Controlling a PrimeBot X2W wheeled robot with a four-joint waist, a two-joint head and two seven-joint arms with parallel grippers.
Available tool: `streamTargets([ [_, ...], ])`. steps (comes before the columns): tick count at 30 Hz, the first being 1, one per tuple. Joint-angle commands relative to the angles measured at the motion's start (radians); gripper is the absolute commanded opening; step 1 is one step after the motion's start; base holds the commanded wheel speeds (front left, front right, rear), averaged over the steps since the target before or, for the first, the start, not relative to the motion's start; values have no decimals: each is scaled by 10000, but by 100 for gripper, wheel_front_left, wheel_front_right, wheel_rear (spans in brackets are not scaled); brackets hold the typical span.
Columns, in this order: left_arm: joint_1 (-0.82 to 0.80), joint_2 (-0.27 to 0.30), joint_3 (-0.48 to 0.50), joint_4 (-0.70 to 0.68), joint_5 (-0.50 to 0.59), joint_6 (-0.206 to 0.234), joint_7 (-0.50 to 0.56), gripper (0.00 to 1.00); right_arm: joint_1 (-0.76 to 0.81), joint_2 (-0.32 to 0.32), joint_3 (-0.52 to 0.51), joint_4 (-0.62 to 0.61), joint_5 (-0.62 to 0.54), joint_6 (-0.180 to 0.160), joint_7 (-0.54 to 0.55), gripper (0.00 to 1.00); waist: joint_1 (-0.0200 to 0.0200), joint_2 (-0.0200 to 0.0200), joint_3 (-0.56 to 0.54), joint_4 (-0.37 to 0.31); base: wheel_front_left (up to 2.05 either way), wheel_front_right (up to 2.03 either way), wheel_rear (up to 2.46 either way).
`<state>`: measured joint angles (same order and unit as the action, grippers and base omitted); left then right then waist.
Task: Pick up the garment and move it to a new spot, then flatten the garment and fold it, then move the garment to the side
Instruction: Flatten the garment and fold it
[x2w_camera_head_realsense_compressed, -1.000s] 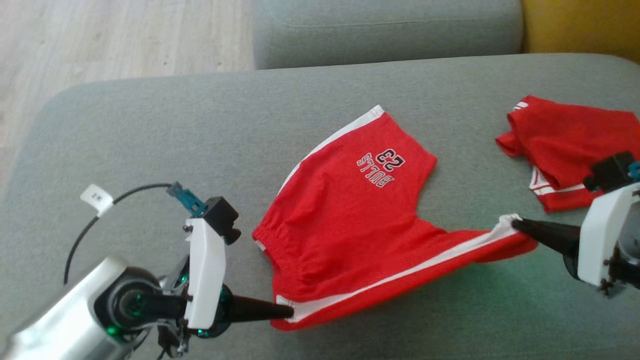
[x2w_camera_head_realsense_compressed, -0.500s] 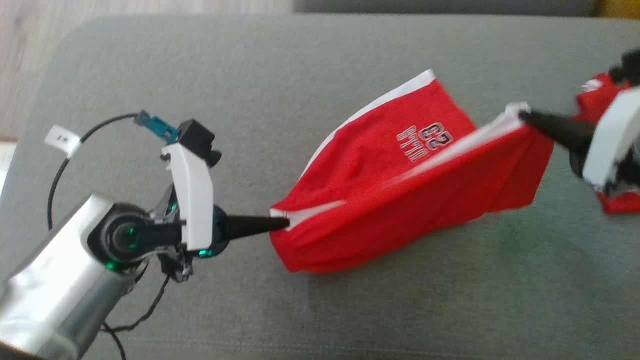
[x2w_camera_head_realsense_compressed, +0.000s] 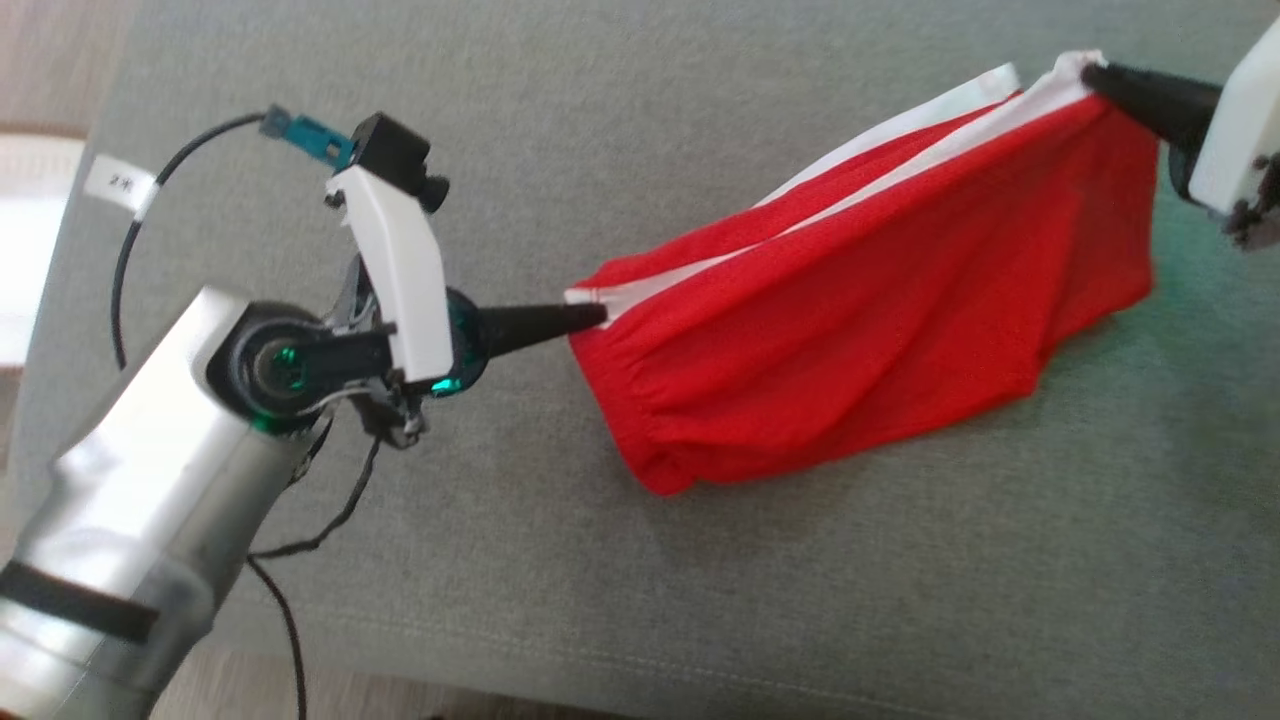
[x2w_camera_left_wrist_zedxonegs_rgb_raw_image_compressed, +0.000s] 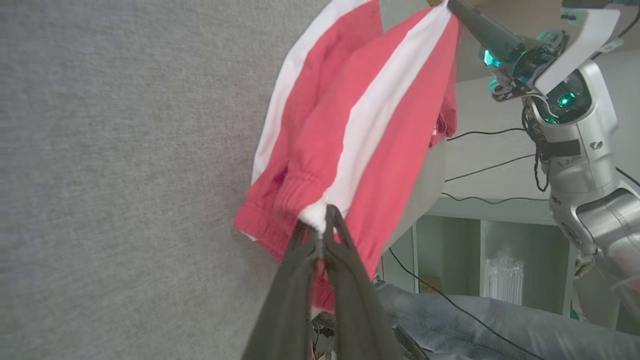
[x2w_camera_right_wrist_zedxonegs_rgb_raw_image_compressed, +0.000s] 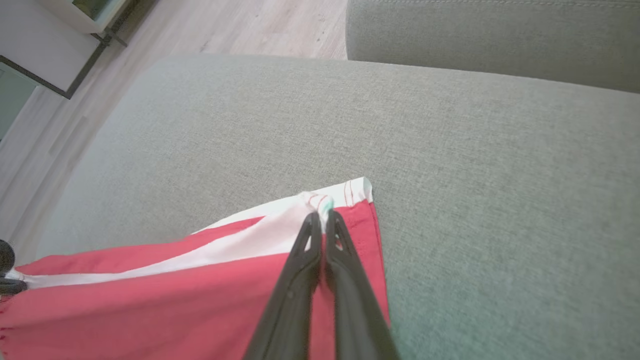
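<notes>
Left pincer (x2w_camera_head_realsense_compressed: 598, 316), right pincer (x2w_camera_head_realsense_compressed: 1090, 72) clamped on garment (x2w_camera_head_realsense_compressed: 850, 340) edge, cushion (x2w_camera_head_realsense_compressed: 700, 120) beneath

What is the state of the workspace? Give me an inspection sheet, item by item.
Surface: grey sofa cushion, plain fabric, no stains seen.
Job's things: red shorts with white side stripes, lifted and stretched between both grippers; contact with the cushion unclear.
Clutter: nothing seen.
Grippers: left gripper shut on the waistband end; right gripper shut on the hem corner.
Cables: black cable with a white tag loops by the left wrist; thin black wire hangs below it.
Surroundings: wood floor, second grey cushion, pale shelf unit.
</notes>
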<state>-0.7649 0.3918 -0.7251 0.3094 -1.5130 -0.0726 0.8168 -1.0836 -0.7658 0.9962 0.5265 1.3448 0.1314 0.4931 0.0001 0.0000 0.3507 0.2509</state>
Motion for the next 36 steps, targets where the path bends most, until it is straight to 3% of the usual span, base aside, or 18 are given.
streamTargets([
  [1,-547,288,546,-110,125,-127,-75,0,-179,-105,-71,-29,-79,-7,-47,0,-1,0,276,202,0,0,0],
  [17,-1064,-283,359,763,372,-505,-278,0,-667,258,333,820,-82,-7,-817,2,-1,0,817,316,0,0,0],
  [18,-1089,-294,351,798,397,-515,-298,5,-674,282,376,812,-80,-7,-885,0,-1,0,819,302,0,0,0],
  [19,-1109,-301,342,833,412,-524,-307,32,-675,309,424,812,-68,-7,-934,0,-1,0,816,286,0,0,0],
  [20,-1124,-301,332,868,422,-532,-306,77,-673,341,459,844,-40,-7,-978,22,-1,0,807,265,0,0,0],
  [21,-1143,-287,310,909,454,-538,-299,100,-663,381,486,913,-4,-7,-1023,62,-1,0,786,242,0,0,0],
  [22,-1164,-259,274,951,490,-543,-264,100,-641,429,523,976,33,-7,-1055,100,-1,0,746,220,0,0,0],
  [30,-1318,308,208,818,1314,-573,-966,100,-312,763,665,845,142,-7,-2449,100,-1,0,-42,34,0,0,0],
  [33,-1332,613,365,372,2004,-577,-2131,100,-85,847,690,717,-11,-7,-3552,100,-1,0,-436,-51,0,0,0],
  [36,-1211,937,411,141,3437,-481,-3914,100,249,984,739,948,-215,-7,-4711,100,-1,0,-805,-111,0,0,0],
])
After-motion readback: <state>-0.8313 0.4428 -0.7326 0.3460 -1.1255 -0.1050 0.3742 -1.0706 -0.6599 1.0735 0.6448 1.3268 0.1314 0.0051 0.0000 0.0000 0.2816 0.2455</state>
